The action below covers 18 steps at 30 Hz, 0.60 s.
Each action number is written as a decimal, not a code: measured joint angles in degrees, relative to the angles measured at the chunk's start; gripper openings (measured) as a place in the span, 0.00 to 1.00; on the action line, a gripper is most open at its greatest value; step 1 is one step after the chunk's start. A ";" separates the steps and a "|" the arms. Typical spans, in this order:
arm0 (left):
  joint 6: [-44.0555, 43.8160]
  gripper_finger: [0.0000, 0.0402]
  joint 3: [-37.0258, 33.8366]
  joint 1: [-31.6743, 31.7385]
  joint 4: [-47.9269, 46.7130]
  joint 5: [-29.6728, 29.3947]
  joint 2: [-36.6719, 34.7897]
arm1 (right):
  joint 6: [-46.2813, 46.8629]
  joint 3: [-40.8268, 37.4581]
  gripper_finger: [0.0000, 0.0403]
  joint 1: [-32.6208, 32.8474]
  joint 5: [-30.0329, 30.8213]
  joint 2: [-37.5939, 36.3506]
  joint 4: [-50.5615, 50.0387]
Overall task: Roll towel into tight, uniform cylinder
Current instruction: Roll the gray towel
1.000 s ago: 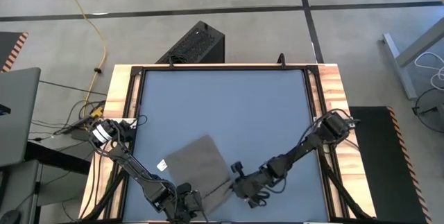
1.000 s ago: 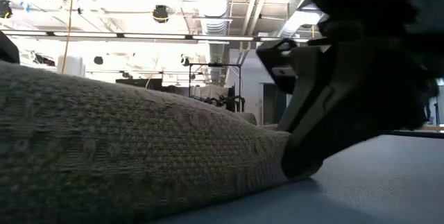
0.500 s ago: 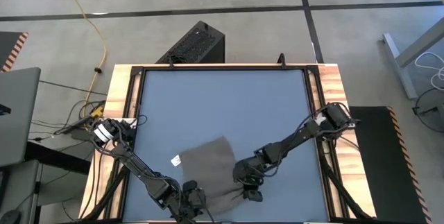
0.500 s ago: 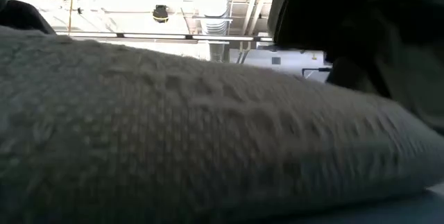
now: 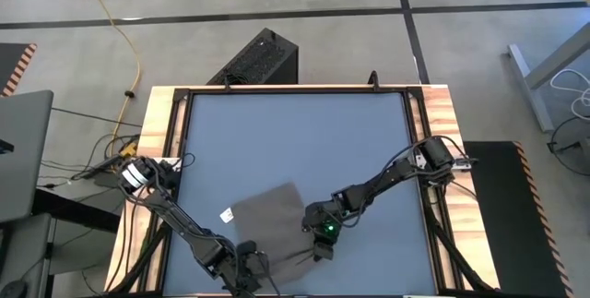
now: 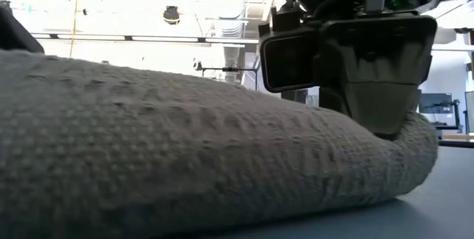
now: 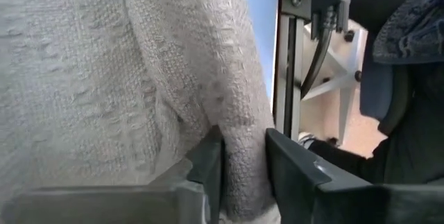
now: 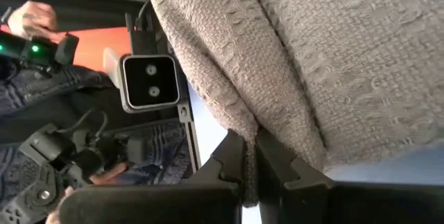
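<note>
The towel [image 5: 269, 224] lies on the near half of the blue tabletop [image 5: 295, 141], a little left of centre, with its small white tag [image 5: 226, 214] at its left edge. Its near edge is turned up into a soft fold that runs left to right, and that line is the long axis of the roll to come. In the low view the fold shows as a thick, rounded ridge [image 6: 185, 157] stretching across the picture, fuller on the left than on the right.

At the left end of that fold, the left gripper [image 5: 247, 272] sits at the near-left corner of the cloth. Its wrist view shows the fingers [image 7: 208, 165] parting around a doubled pleat of fabric [image 7: 239, 168], with the cloth spreading away beyond them.

At the right end, the right gripper [image 5: 320, 238] stands at the near-right edge. Its fingers [image 8: 229, 158] are pinched on a thin folded edge of the towel [image 8: 277, 64], which fans out past them. In the low view this gripper [image 6: 374, 117] presses down on the right end of the ridge.

So both arms are at the same near edge, one at each end, but only the right grips it while the left lets go, and the loose flat part lies on their far side. A roll would seem to call for carrying both ends toward the far side together, keeping the axis straight. The looser, fatter left end looks likely to wind unevenly.
</note>
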 joint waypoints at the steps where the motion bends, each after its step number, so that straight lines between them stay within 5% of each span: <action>1: 0.45 0.23 -0.04 0.00 -0.71 -0.07 -0.51 | 0.39 -0.02 0.08 0.02 0.02 0.00 0.14; 9: 1.48 0.25 -0.13 0.02 -5.78 -2.58 -6.93 | 0.71 -0.02 0.08 0.02 -0.02 0.02 0.23; 15: 0.27 0.25 -0.13 -0.07 -5.98 1.22 -7.96 | 0.68 -0.02 0.09 0.02 -0.19 0.02 0.60; 18: 0.71 0.25 -0.11 -0.04 -3.01 -2.16 -7.96 | 0.70 -0.08 0.09 0.04 -0.23 0.04 1.15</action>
